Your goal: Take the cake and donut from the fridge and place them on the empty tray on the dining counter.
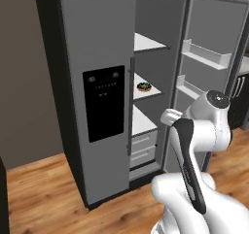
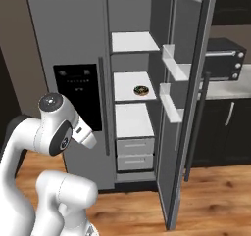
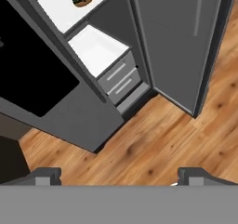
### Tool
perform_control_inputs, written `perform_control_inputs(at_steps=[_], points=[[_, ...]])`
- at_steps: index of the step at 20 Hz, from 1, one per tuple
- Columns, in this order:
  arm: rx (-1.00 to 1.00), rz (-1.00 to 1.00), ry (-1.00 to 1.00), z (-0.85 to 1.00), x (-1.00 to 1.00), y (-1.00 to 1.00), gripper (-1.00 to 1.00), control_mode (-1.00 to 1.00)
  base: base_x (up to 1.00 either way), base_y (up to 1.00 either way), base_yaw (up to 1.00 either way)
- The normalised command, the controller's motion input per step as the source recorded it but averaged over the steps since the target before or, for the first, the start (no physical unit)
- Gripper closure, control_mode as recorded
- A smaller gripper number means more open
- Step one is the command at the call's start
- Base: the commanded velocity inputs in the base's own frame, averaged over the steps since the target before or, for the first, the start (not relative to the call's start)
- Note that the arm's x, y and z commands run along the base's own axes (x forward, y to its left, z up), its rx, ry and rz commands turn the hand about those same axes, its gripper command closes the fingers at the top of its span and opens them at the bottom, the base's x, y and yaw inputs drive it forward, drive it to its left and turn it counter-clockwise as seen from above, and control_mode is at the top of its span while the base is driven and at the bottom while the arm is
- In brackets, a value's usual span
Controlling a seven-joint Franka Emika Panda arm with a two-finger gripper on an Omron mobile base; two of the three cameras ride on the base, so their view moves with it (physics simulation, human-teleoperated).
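Fridge [image 2: 73, 39] comes first: the tall grey side-by-side unit stands before the robot with its right-hand door [image 2: 188, 107] swung wide, while the left door with the black dispenser panel [image 1: 103, 103] is shut. Inside the open compartment are white shelves and two grey drawers [image 2: 135, 154] at the bottom. The donut [image 1: 144, 87] lies alone on the middle shelf [image 2: 128, 85], towards that shelf's front right corner as the right base view shows it. No cake can be made out on the visible shelves, and neither the tray nor the dining counter can be located from here.

Judging by this, the step in hand is the approach for the first pick, with the donut as the evident target. The arm [image 1: 194, 145] is folded upright in front of the fridge, well apart from the shelves. The gripper [image 3: 118, 174] is released, jaws spread wide and holding nothing, and it looks down at the wooden floor [image 3: 153, 139] by the fridge base.

The next move calls for raising and levelling the hand, then reaching between the door and the shelf edge to straddle the donut.
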Motion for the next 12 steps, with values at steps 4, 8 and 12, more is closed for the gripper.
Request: perform_control_inputs(at_steps=[4,8,12], points=[[0.0,0.0,0.0,0.0,0.0,0.0,-1.0,1.0,0.5,-0.24,0.09],[0.0,0.0,0.0,0.0,0.0,0.0,-1.0,1.0,0.51,-0.26,0.09],[0.0,0.0,0.0,0.0,0.0,0.0,-1.0,1.0,0.47,-0.3,0.09]])
